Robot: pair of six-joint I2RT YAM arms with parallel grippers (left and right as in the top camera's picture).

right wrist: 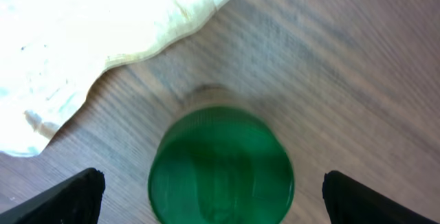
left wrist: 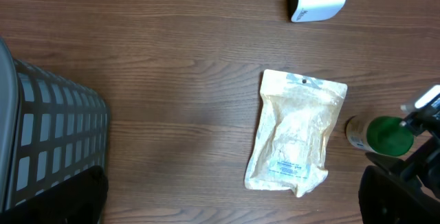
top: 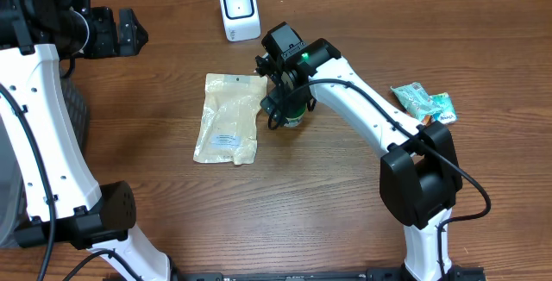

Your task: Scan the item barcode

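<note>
We see our right gripper wide open astride the upright green-capped bottle, just beside the pouch; only its wrist view shows the side gaps. Our left gripper is open, well apart.

You're looking at a brown table with streaky wood grain. The pouch is pale cream, with a white label printed in dark text. The bottle has a bright green cap over a whitish body. The scanner is white with a black-framed window. The basket is dark grey with a grid of paler squares. The packets are teal and green. The left arm and right arm are white with black joints, and 1 green light glows on the right one.
</note>
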